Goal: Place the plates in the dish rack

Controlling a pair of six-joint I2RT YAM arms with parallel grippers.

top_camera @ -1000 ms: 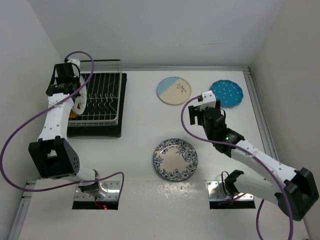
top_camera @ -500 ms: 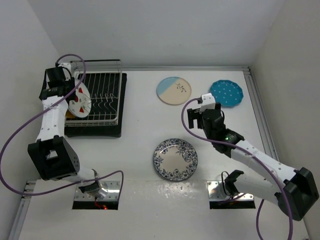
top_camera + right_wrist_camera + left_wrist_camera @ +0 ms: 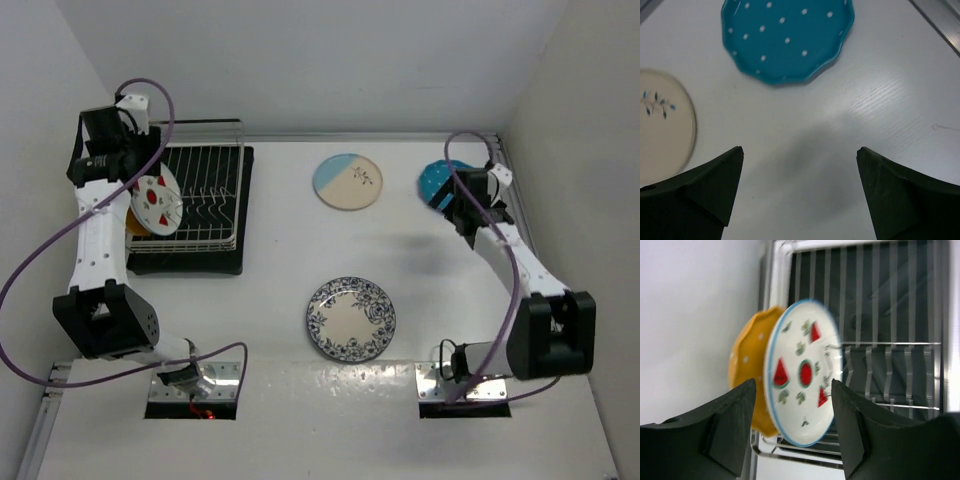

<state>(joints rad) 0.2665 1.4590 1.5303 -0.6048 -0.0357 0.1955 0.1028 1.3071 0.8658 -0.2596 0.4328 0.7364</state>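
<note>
From above I count five plates and one dish rack (image 3: 205,195), which sits on its black tray (image 3: 190,262) in the far-left corner of the surface (image 3: 270,330). Two plates stand on edge at the rack's left end: the strawberry plate (image 3: 157,199) and, just left of it, the yellow plate (image 3: 134,222). Three lie flat: the blue-and-cream plate (image 3: 348,181) by the far edge, the teal plate (image 3: 432,183) near the far-right corner, and the blue floral plate (image 3: 351,319) mid-surface toward the near edge. On the left wrist view my left gripper (image 3: 792,385) is spread wide, grasping nothing, with the strawberry plate beyond its fingers. On the right wrist view my right gripper (image 3: 799,150) is also wide and empty over bare surface, the teal plate ahead and apart from it.
</note>
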